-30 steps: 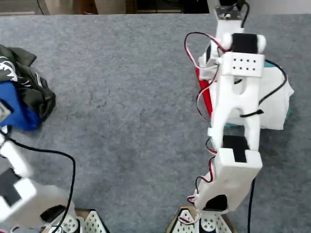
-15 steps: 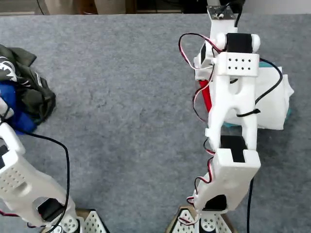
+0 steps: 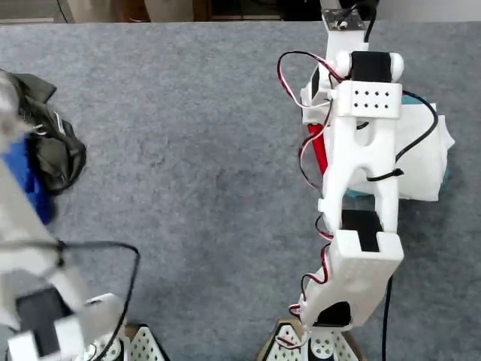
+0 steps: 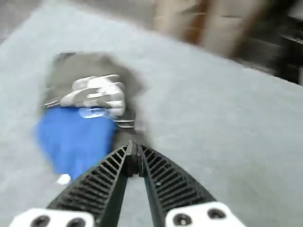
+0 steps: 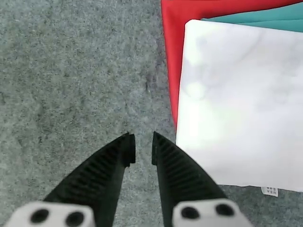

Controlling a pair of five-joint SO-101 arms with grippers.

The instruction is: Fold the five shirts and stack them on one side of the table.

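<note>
Two unfolded shirts lie bunched at the table's left edge: a dark grey one with white print (image 3: 52, 139) (image 4: 94, 90) and a blue one (image 3: 26, 184) (image 4: 75, 137) partly under it. My left gripper (image 4: 135, 158) hangs shut and empty high above them, over the blue shirt's edge. On the right sits a folded stack with a white shirt (image 3: 425, 162) (image 5: 241, 104) on top, a red one (image 3: 317, 147) (image 5: 171, 56) and a teal one (image 5: 255, 18) below. My right gripper (image 5: 142, 144) hovers slightly open over bare mat beside the stack's red edge.
The grey mat (image 3: 195, 165) covers the whole table between the pile and the stack. My right arm (image 3: 364, 173) stretches from the near edge across the stack. My left arm (image 3: 30, 248) stands at the near left.
The left arm has risen higher over the shirt pile. The right arm shifted a little to the left early on, then stayed still.
</note>
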